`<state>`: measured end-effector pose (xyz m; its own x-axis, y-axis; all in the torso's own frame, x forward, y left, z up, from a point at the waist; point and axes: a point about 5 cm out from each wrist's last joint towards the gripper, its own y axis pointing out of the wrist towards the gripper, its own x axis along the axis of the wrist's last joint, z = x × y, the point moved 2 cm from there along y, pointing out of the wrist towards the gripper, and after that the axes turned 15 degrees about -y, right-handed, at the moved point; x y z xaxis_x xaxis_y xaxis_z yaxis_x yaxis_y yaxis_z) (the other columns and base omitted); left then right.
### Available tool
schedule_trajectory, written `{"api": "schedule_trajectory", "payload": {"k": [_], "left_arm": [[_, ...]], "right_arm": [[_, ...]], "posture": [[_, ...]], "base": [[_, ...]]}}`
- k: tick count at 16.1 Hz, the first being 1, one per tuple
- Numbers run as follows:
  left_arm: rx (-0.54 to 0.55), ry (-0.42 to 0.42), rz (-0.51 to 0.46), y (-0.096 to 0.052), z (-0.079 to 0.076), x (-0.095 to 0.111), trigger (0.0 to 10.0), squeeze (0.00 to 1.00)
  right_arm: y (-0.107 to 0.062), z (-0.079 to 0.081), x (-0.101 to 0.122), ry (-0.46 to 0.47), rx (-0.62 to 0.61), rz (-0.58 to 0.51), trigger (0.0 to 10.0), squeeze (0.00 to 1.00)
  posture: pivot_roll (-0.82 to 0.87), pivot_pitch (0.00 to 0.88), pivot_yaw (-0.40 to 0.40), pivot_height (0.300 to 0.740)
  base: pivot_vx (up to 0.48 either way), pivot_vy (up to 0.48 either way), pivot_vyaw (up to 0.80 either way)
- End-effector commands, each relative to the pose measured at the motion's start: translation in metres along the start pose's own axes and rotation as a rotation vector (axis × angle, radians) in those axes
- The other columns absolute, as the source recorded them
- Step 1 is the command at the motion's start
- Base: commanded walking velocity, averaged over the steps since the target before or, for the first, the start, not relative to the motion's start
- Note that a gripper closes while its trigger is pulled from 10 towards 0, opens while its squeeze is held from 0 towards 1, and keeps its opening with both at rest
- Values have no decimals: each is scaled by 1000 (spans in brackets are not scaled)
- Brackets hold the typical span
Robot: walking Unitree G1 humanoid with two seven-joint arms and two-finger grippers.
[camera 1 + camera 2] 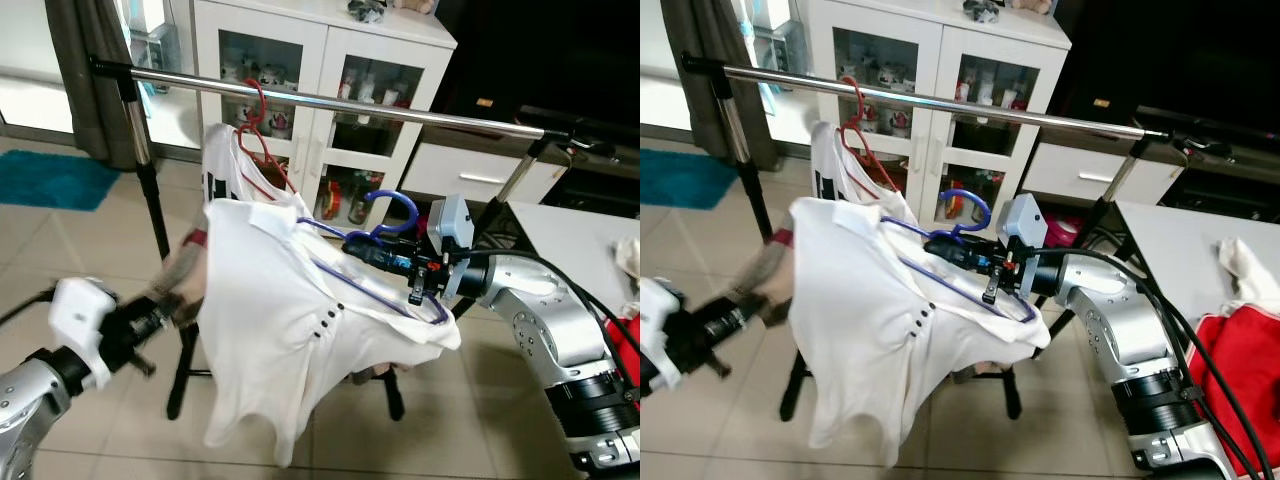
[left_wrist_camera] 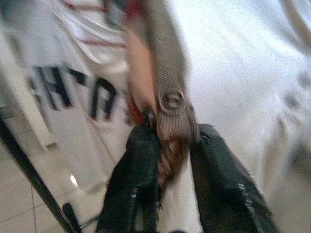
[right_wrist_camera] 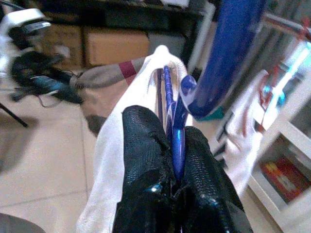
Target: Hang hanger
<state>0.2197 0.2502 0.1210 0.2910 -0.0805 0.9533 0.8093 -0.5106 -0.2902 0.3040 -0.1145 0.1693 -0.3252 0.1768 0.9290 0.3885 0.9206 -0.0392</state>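
Note:
A silver clothes rail (image 1: 400,108) on a black stand crosses the scene. A red hanger (image 1: 255,120) hangs on it with a white shirt bearing black lettering (image 1: 225,165). Below the rail, my right gripper (image 1: 360,245) is shut on the neck of a blue hanger (image 1: 395,205), whose hook points up, short of the bar. A white polo shirt (image 1: 290,320) drapes from this hanger. In the right wrist view the black fingers (image 3: 146,150) pinch the blue hanger (image 3: 177,145). My left gripper (image 1: 165,310) is shut on the shirt's grey-brown sleeve cuff (image 2: 170,104), low at the left.
A white cabinet (image 1: 300,60) with glass doors stands behind the rail. The stand's black post and feet (image 1: 185,370) are under the shirt. A white table (image 1: 580,230) with red and white cloth (image 1: 1250,350) is at the right. A teal rug (image 1: 50,178) lies far left.

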Motion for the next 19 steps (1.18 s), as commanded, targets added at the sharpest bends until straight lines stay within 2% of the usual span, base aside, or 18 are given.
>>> {"api": "schedule_trajectory", "payload": {"k": [1,3,4,6,7,8,9,10,11,12,14,15,16,17,18,19], "left_arm": [[-47,37,67,3,-10,-7,10000,1000],[-28,34,49,2,-9,-1,10000,1000],[-24,66,68,1,-7,3,10000,1000],[-34,109,69,5,-1,11,10000,1000],[-87,84,2,13,-10,24,10000,1000],[-115,72,-25,16,-15,28,10000,1000],[-215,34,-75,29,-34,37,10000,1000],[-279,13,-95,36,-46,42,10000,1000],[-421,-7,-101,53,-70,47,10000,1000],[-530,7,-79,68,-86,47,10000,1000],[-612,50,-50,94,-99,44,10000,1000],[-639,71,-46,106,-102,47,10000,1000],[-650,94,-37,112,-104,46,10000,1000],[-692,159,7,122,-111,43,10000,1000],[-722,191,35,127,-114,40,10000,784],[-765,232,67,132,-120,37,10000,0]], "right_arm": [[-12,-12,2,-29,-66,13,10000,0],[-19,-9,-4,-22,-87,35,10000,0],[-27,-8,-8,-12,-108,56,10000,0],[-31,-12,-10,-17,-134,86,10000,0],[-32,-12,-9,-19,-136,86,10000,0],[-31,-11,-8,-20,-135,84,10000,0],[-29,-11,-7,-10,-137,79,10000,0],[-26,-10,-7,-4,-137,83,10000,0],[-17,-12,-5,30,-148,85,10000,0],[-8,-12,-2,60,-139,64,10000,0],[8,-11,0,77,-109,88,10000,0],[19,-10,5,86,-84,65,10000,0],[24,-11,6,89,-82,66,10000,0],[32,-12,8,85,-78,84,10000,0],[35,-12,9,87,-77,88,10000,0],[41,-12,12,92,-70,83,10000,0]], "posture": [[36,0,-182,740],[19,0,-181,740],[2,0,-176,740],[-16,0,-174,740],[-23,0,-171,740],[-22,0,-169,740],[-23,0,-163,740],[-23,0,-157,740],[-25,0,-158,740],[-38,0,-163,740],[-47,0,-151,740],[-65,0,-143,740],[-68,0,-141,740],[-69,0,-139,740],[-68,0,-132,740],[-73,0,-125,740]], "base": [[0,0,0],[0,0,0],[0,0,0],[0,0,0],[0,0,0],[0,0,0],[0,0,0],[0,0,0],[0,0,0],[0,0,0],[0,0,0],[0,0,0],[0,0,0],[0,0,0],[0,0,0],[0,0,0]]}}
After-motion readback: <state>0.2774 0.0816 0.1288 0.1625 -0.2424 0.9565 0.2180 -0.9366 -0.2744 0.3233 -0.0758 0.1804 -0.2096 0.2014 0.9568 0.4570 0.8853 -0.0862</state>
